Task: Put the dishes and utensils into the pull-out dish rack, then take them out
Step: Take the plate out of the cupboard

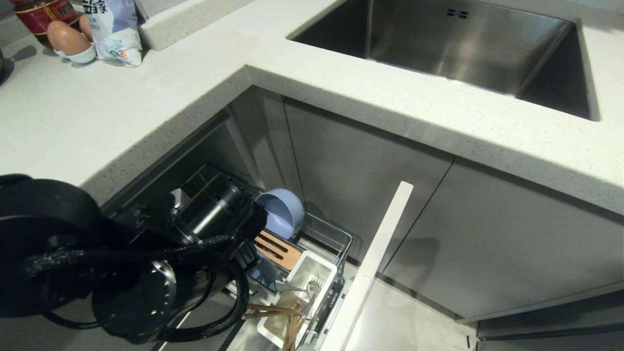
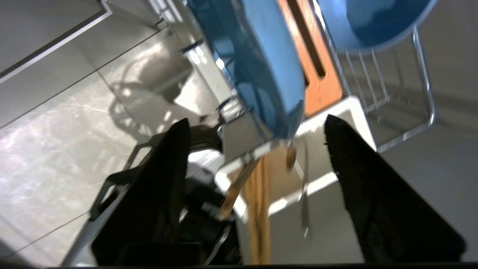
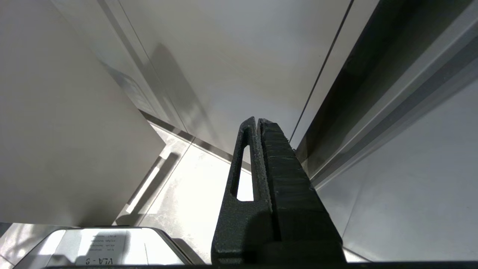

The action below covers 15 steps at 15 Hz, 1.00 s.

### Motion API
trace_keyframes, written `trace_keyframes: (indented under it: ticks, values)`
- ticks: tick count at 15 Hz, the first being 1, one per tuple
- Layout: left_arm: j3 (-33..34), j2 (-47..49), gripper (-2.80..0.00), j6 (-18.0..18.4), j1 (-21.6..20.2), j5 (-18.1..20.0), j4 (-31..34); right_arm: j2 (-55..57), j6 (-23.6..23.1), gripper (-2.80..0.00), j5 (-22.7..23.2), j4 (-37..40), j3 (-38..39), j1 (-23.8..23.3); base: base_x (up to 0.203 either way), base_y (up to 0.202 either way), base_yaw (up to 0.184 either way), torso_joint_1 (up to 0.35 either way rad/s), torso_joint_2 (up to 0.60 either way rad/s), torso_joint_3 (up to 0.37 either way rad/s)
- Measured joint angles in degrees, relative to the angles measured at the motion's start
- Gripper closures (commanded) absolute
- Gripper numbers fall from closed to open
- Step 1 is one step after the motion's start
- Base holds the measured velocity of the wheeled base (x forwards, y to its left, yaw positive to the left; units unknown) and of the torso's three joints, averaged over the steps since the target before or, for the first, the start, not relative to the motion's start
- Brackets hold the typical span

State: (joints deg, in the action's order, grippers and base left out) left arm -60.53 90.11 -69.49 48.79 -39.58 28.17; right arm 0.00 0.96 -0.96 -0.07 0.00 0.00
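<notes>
The pull-out dish rack (image 1: 341, 239) stands drawn out below the counter, its white front panel (image 1: 375, 258) toward me. A light blue bowl (image 1: 282, 210) sits at its inner end, beside the slotted wooden strip (image 1: 275, 249). The light blue plate (image 2: 261, 74) stands on edge in the wires. Wooden chopsticks (image 1: 288, 318) and a silver utensil (image 1: 304, 287) lean in the white cutlery box (image 1: 312, 267). My left arm (image 1: 195, 229) hangs over the rack. My left gripper (image 2: 255, 119) is open just above the plate's rim and the chopsticks (image 2: 257, 194), holding nothing. My right gripper (image 3: 257, 121) is shut and parked low by the cabinets.
A white countertop (image 1: 122, 112) overhangs the rack, with a steel sink (image 1: 438, 44) at the far right. Eggs (image 1: 68, 39), a bag (image 1: 114, 29) and a jar (image 1: 39, 14) sit at the far left. Steel cabinet doors (image 1: 487, 234) flank the rack.
</notes>
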Motion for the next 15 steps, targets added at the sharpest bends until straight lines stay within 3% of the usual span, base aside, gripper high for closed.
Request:
trace_keyframes:
  ticks: [4, 14, 15]
  values:
    - [-0.9, 4.8, -2.80, 0.5, -2.0, -0.6, -6.0, 0.0, 0.0, 0.00, 0.0, 0.0, 0.0, 0.0, 0.000, 0.000, 0.000, 0.000, 0.00, 0.000]
    - [-2.7, 10.7, -2.80, 2.5, -4.9, -2.0, -9.2, 0.0, 0.0, 0.00, 0.0, 0.0, 0.0, 0.0, 0.000, 0.000, 0.000, 0.000, 0.00, 0.000]
    - [-2.7, 10.8, 0.00, 2.9, -5.2, -2.0, -9.7, 0.0, 0.0, 0.00, 0.0, 0.0, 0.0, 0.0, 0.000, 0.000, 0.000, 0.000, 0.00, 0.000]
